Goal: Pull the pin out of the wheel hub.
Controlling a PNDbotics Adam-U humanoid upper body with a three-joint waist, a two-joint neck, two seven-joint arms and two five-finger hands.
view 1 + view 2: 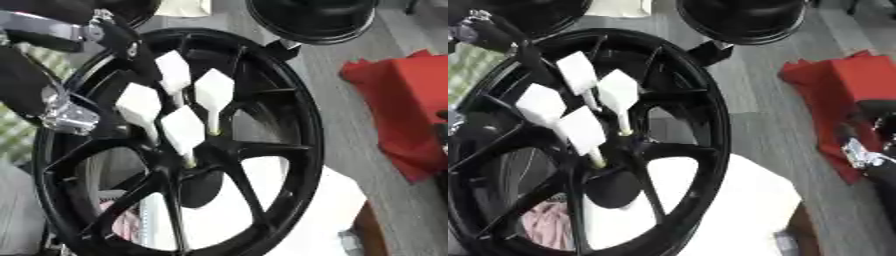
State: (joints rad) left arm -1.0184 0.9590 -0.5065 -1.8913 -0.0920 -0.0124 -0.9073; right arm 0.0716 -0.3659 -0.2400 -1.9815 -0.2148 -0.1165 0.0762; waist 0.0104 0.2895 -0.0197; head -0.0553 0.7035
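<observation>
Far left of the wheel [304, 125], the left hand [61, 112] is in against the black rim, its dark arm coming down from the upper corner. Black on black there, so I cannot tell whether its fingers are spread or closed on anything.

Onto the wheel itself: it stands tilted, spokes fanning out from the hub [612, 186]. Four white pins [182, 127] sit in a cluster just above the hub, each with a chunky cube-shaped head and a thin stem running down toward the centre. All four are seated in the wheel. Through the lower spokes, something pink [544, 220] shows behind.

Below and right of the wheel lies a white surface [337, 200]. Above the wheel's top edge is another round black object [311, 17].

Well right of the wheel, a red cloth [398, 95] lies on the grey floor, and the right hand [868, 155] peeks in at the edge beside it. Only silver and black parts show; finger state cannot be told.
</observation>
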